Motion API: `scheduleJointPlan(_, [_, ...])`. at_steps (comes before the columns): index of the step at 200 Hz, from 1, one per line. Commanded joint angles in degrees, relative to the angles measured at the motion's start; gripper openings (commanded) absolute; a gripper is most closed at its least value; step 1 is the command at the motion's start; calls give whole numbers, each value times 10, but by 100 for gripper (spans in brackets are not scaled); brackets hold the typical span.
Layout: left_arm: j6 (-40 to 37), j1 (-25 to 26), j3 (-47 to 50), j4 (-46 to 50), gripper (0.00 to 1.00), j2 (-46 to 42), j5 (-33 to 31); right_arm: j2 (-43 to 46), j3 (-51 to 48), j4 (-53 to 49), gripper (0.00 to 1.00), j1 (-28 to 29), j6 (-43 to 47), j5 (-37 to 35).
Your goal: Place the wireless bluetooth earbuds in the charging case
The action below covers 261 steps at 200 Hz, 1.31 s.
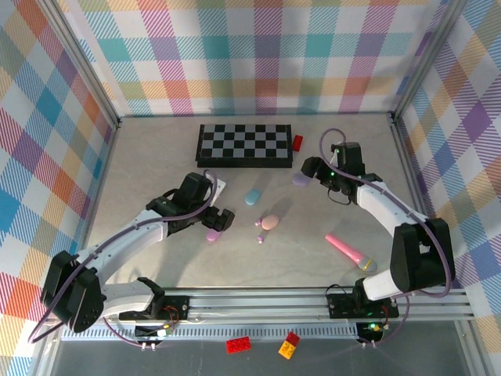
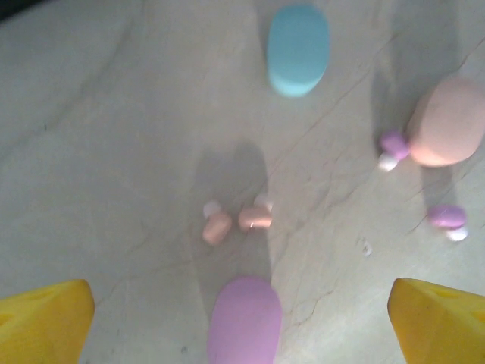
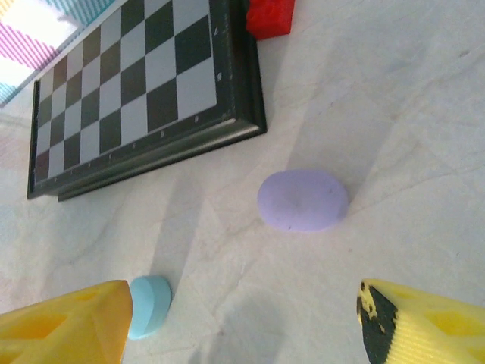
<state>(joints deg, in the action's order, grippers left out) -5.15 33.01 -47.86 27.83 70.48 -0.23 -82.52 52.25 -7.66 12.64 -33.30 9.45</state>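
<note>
Left of the peach case [image 2: 447, 121], in the left wrist view, two peach earbuds [image 2: 255, 218] lie almost touching one another on the bare table [image 2: 98, 152]. Two purple earbuds [image 2: 394, 142] lie closer to it, one seemingly against the peach case's edge and one just below it. All four look like light, hard, smooth plastic, so they are likely to skid or pop out of a pinch. A hold across the rounded body, taken from straight above, seems safest. The peach case looks shut, as do the blue case [image 2: 297, 49] up and left of it and the pink-lilac case [image 2: 244, 318] down and left of it. The left gripper [image 1: 218, 222] hangs over that pink-lilac case, fingers spread wide and holding nothing. Farther from the peach case, toward the chessboard [image 1: 244, 146], the right gripper [image 1: 315, 168] stands beside a lavender case [image 3: 303, 199], its fingers apart and empty too.
</note>
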Motion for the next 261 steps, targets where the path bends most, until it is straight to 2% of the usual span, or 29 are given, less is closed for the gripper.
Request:
scheduleJointPlan(1, [19,6,-25,82,95,26,-24,22,-13,-19,77,8,21,4])
scheduleJointPlan(60, [19,14,-52,135,91,106,-41,39,-20,-14,77,12,16,10])
scheduleJointPlan(139, [7,15,-58,127,83,181,-25,34,-17,-11,77,12,13,11])
scheduleJointPlan(178, [5,16,-55,122,75,197,-19,33,-15,-9,77,12,11,11])
scheduleJointPlan(261, [3,15,-54,121,64,211,-15,37,-7,-5,77,12,9,16])
